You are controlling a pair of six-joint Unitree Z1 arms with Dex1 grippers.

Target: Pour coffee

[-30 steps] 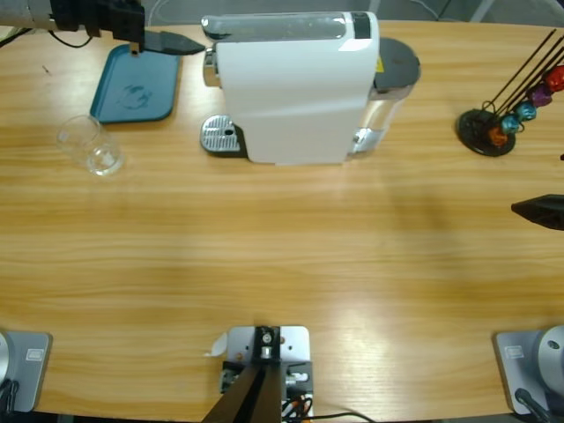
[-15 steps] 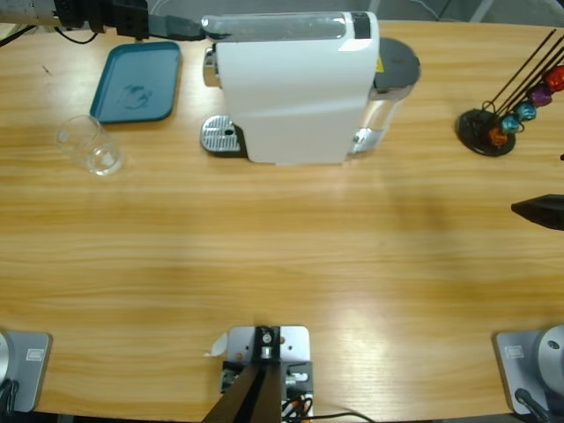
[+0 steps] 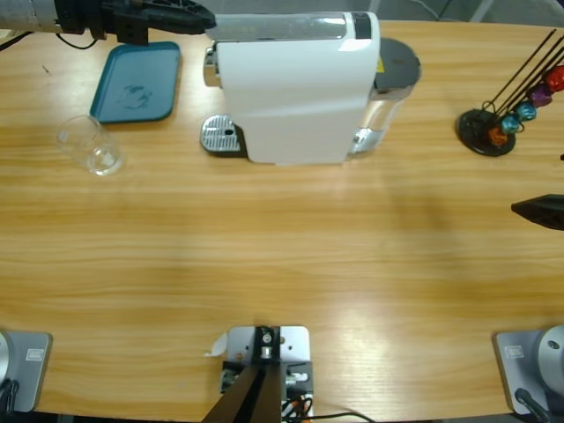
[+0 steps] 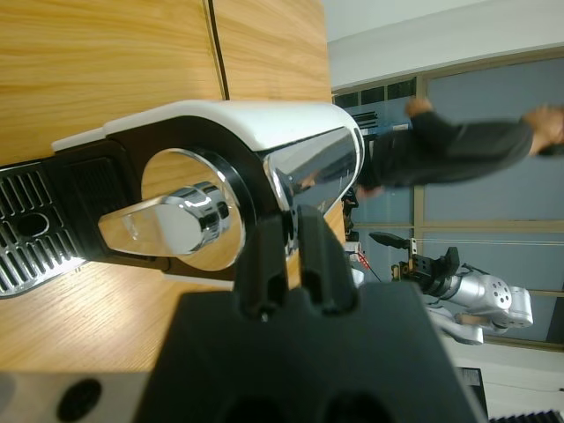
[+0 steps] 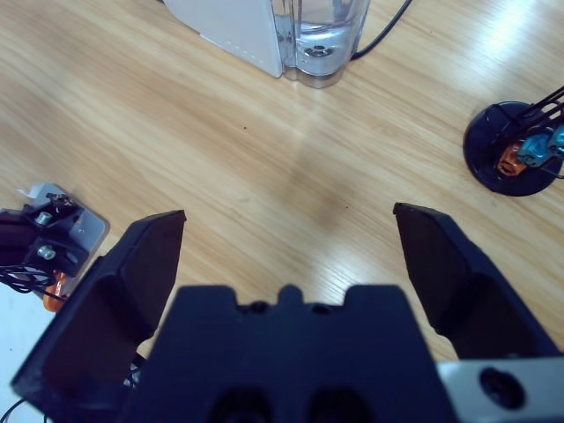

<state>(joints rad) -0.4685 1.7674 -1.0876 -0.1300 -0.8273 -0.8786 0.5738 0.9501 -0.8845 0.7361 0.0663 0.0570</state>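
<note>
The white coffee machine (image 3: 295, 88) stands at the table's back middle, with its chrome drip grate (image 3: 220, 135) on its left end. My left gripper (image 3: 204, 18) is shut, and its tips are at the machine's top left corner. In the left wrist view the left gripper (image 4: 289, 231) points at the chrome lid edge (image 4: 313, 163), just above the round chrome spout (image 4: 172, 231). A clear glass (image 3: 88, 145) stands at the far left and looks empty. No coffee is in view. My right gripper (image 5: 286, 220) hangs wide open over bare table at the right edge (image 3: 539, 210).
A teal tray (image 3: 137, 81) lies left of the machine, behind the glass. A black capsule stand (image 3: 493, 128) with coloured capsules is at the back right. The machine's water tank (image 5: 322, 35) faces my right gripper. A person shows in the left wrist view's background.
My left gripper has stayed at the machine's top left corner. The right arm has not moved.
</note>
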